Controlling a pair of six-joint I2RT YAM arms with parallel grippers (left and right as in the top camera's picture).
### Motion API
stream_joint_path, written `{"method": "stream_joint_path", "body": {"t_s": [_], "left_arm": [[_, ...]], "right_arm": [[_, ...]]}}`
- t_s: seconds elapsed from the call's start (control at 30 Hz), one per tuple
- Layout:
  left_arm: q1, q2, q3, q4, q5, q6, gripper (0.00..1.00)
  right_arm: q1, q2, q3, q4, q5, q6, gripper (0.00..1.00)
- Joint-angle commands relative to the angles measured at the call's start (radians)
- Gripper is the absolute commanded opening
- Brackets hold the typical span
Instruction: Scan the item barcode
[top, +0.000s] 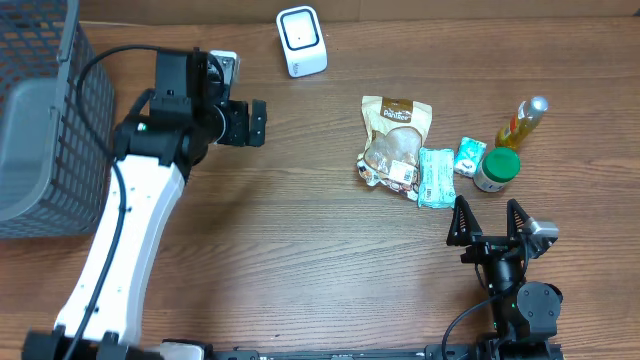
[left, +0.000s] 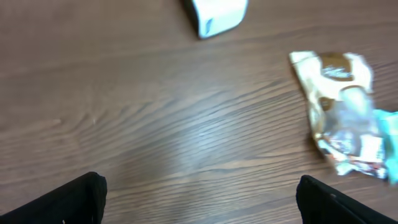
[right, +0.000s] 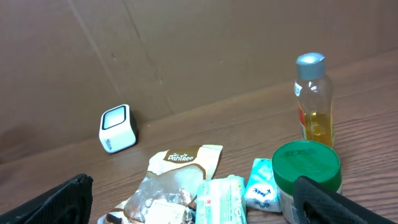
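Fig.: L gripper (top: 258, 122) & R gripper (top: 488, 218) both open, empty; snack bag (top: 397, 140) lies nearer R, prob. for carrying to scanner (top: 301, 40).

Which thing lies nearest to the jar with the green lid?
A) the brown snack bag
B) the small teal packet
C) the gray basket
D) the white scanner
B: in the overhead view the small teal packet lies right next to the jar with the green lid, closer than any other option.

White box-shaped barcode scanner (top: 301, 40), upright, dark window facing up. Well apart to its right, grouped: crinkled brown-and-clear snack pouch (top: 395, 140) lying flat, teal soft packet (top: 434, 176), small green-white sachet (top: 470, 156), upright green-lidded jar (top: 498, 167), upright silver-capped bottle of amber liquid (top: 523, 122).
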Motion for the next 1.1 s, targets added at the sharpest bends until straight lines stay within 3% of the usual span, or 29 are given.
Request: {"method": "stream_joint_path", "body": {"t_s": [0.0,0.6,0.8,1.07], "left_arm": [[-0.005,-0.074,0.009,0.003,-0.003,0.016,1.00],[-0.005,-0.326,-0.051,0.003,-0.003,0.016,1.00],[-0.005,-0.418,-0.229,0.003,-0.003,0.016,1.00],[-0.005,-0.564,-0.597,0.003,-0.003,0.016,1.00]], "right_arm": [[-0.005,-0.009,-0.011,0.005,-0.003,-0.007,1.00],[-0.005,-0.009,-0.011,0.005,-0.003,-0.007,1.00],[-0.005,-0.009,-0.011,0.005,-0.003,-0.007,1.00],[-0.004,-0.009,-0.011,0.005,-0.003,-0.007,1.00]]}}
